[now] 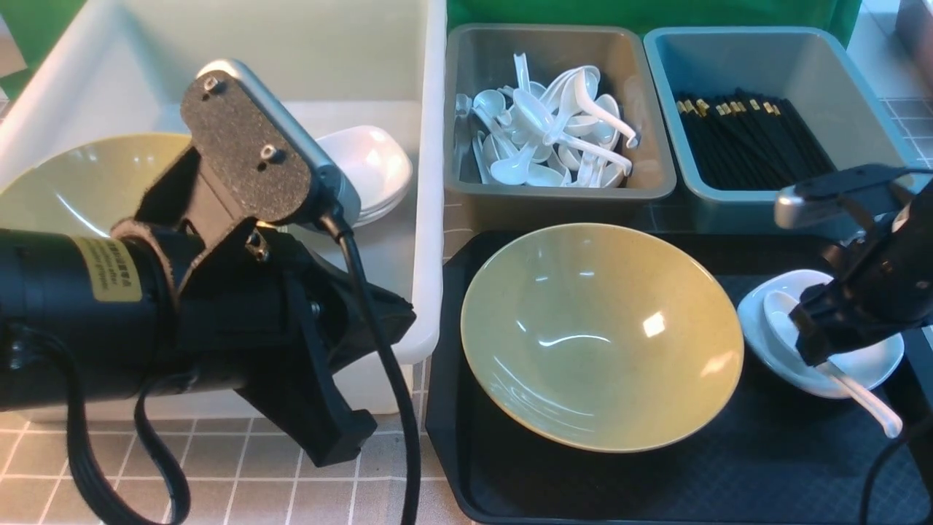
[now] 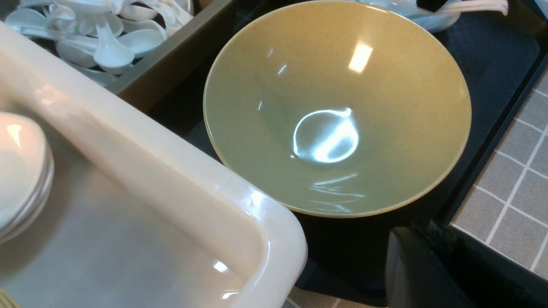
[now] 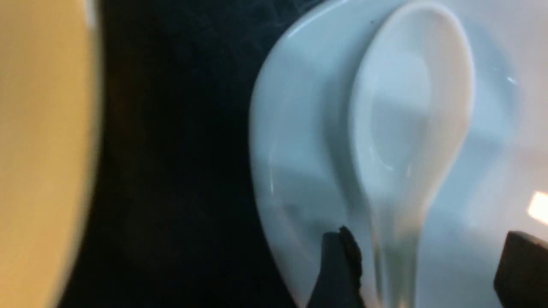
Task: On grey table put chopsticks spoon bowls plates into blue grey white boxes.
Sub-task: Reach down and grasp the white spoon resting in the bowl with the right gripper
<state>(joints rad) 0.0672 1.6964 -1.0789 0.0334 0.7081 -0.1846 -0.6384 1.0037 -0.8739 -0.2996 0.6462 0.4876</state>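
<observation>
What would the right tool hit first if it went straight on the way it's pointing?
Probably the spoon, whose handle lies inside the open right tool, then the plate under it; depth is unclear.

The left arm (image 1: 44,292) is a thick black cylinder with a yellow label (image 1: 109,268) (its print too small to read); a dark speckled plate (image 1: 244,157) with two silver screws backs a silver camera housing (image 1: 328,171); a black cable (image 1: 386,350) trails from it; the right arm (image 1: 885,270) is black too, with a grey camera (image 1: 824,197); the right gripper (image 3: 428,239) has matte black fingers (image 3: 338,269).
</observation>
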